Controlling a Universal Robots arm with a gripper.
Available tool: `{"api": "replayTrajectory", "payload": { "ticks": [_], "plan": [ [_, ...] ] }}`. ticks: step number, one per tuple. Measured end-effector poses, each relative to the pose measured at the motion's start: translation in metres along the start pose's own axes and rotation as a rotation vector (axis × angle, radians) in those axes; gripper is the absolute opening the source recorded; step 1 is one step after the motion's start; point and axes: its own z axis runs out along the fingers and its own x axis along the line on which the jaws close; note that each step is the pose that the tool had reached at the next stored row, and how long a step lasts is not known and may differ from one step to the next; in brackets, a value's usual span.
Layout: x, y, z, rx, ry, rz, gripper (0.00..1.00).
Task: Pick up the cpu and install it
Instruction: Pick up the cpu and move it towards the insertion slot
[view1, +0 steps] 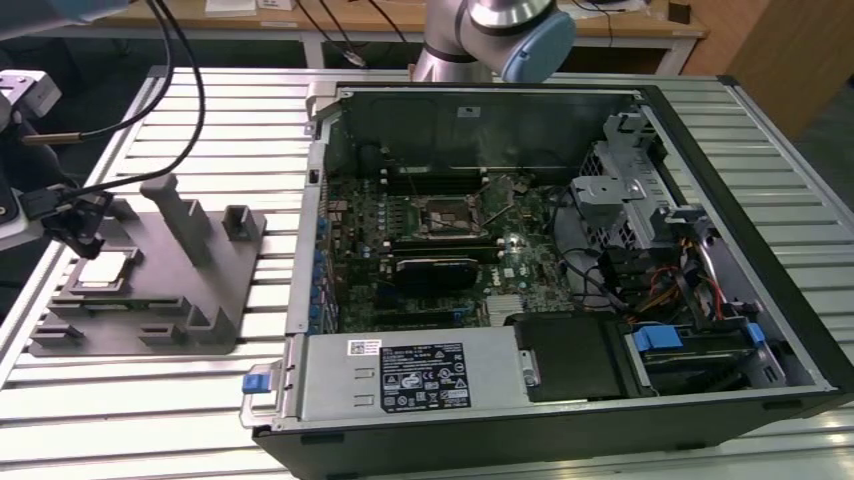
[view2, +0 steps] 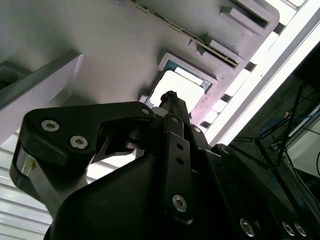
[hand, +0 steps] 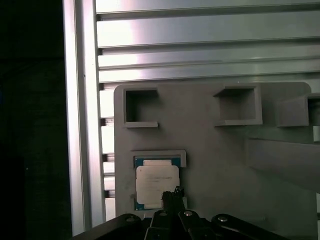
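Note:
The cpu, a small silvery square chip, lies flat in a shallow recess of the grey plastic fixture at the exterior view's left. My gripper hangs just above it and to its left. In both wrist views its black fingers come together into one narrow tip, with nothing between them. That tip sits over one edge of the cpu, with the fixture around it. The second wrist view shows the same tip in front of the bright cpu and the fixture.
An open computer case lies to the exterior view's right of the fixture, with the motherboard's bare socket near its middle. Upright grey posts rise from the fixture beside the cpu. A slatted metal table carries everything. Cables hang at the upper left.

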Motion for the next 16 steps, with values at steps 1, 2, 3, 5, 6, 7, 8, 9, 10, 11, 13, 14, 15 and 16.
{"api": "replayTrajectory", "payload": {
  "ticks": [1,2,3,5,6,7,8,9,10,11,13,14,15,16],
  "plan": [
    [0.0006,-0.0005,0.0014,-0.0001,-0.0001,0.000,0.11],
    [0.0013,-0.0009,0.0026,-0.0001,0.0000,0.000,0.11],
    [0.0019,-0.0013,0.0040,-0.0001,0.0000,0.000,0.11],
    [0.0030,-0.0018,0.0068,-0.0004,-0.0003,0.000,0.11],
    [0.0036,-0.0019,0.0081,-0.0003,-0.0002,0.000,0.11],
    [0.0041,-0.0021,0.0094,-0.0002,-0.0001,0.000,0.11],
    [0.0048,-0.0022,0.0109,-0.0002,0.0000,0.000,0.11],
    [0.0054,-0.0024,0.0124,-0.0002,-0.0001,0.000,0.11],
    [0.0060,-0.0025,0.0136,-0.0002,0.0000,-0.001,0.11],
    [0.0066,-0.0026,0.0145,-0.0001,0.0003,-0.001,0.11],
    [0.0077,-0.0027,0.0166,-0.0002,0.0000,-0.001,0.11],
    [0.0082,-0.0028,0.0176,-0.0004,-0.0001,-0.001,0.11],
    [0.0086,-0.0029,0.0187,-0.0005,0.0000,-0.002,0.11],
    [0.0089,-0.0030,0.0199,-0.0005,0.0000,-0.002,0.11]
  ]
}}
